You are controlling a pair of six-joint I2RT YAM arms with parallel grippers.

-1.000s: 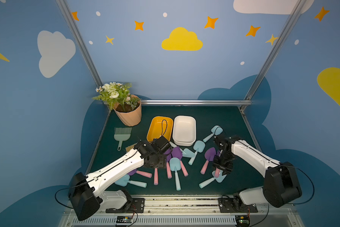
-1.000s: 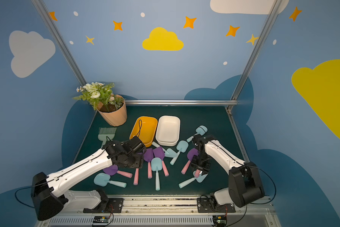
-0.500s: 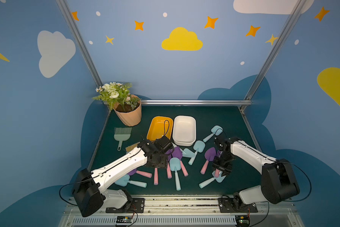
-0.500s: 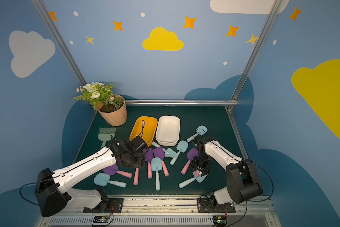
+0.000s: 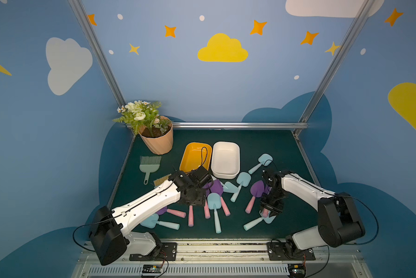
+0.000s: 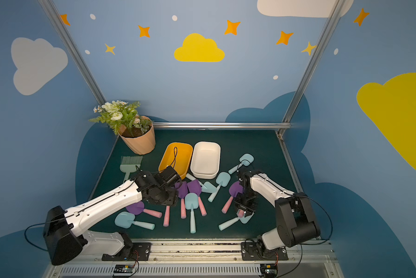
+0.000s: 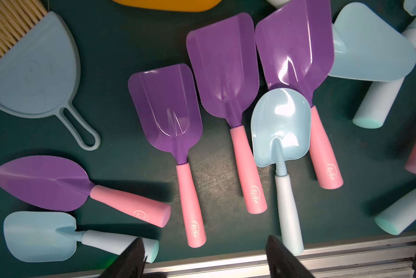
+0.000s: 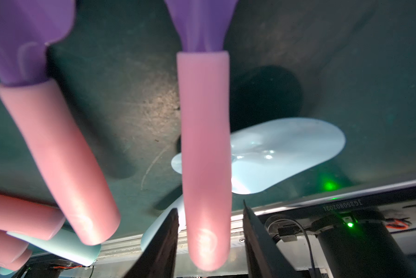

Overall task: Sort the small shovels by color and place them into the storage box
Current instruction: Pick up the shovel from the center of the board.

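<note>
Several small shovels lie on the dark green mat, none in the boxes. The yellow storage box (image 5: 192, 157) (image 6: 168, 160) and the white one (image 5: 226, 156) (image 6: 205, 156) stand side by side behind them. My left gripper (image 7: 205, 238) hangs open above a row of purple shovels (image 7: 166, 108) and a pale blue shovel (image 7: 281, 125), touching none. My right gripper (image 8: 209, 207) (image 5: 268, 209) is low, its jaws astride the pink handle (image 8: 205, 144) of a purple shovel, with a narrow gap on each side. A pale blue shovel (image 8: 286, 149) (image 5: 257, 222) lies under it.
A peach flowerpot (image 5: 157, 139) stands at the back left. A grey-green brush (image 5: 149, 163) lies in front of it. A light blue brush (image 7: 31, 77) sits under my left arm. More blue shovels (image 5: 264, 160) lie right of the white box. A metal rail (image 5: 226, 244) edges the front.
My right gripper's jaws have narrowed around the pink handle. The left arm has crept a little toward the middle of the shovels.
</note>
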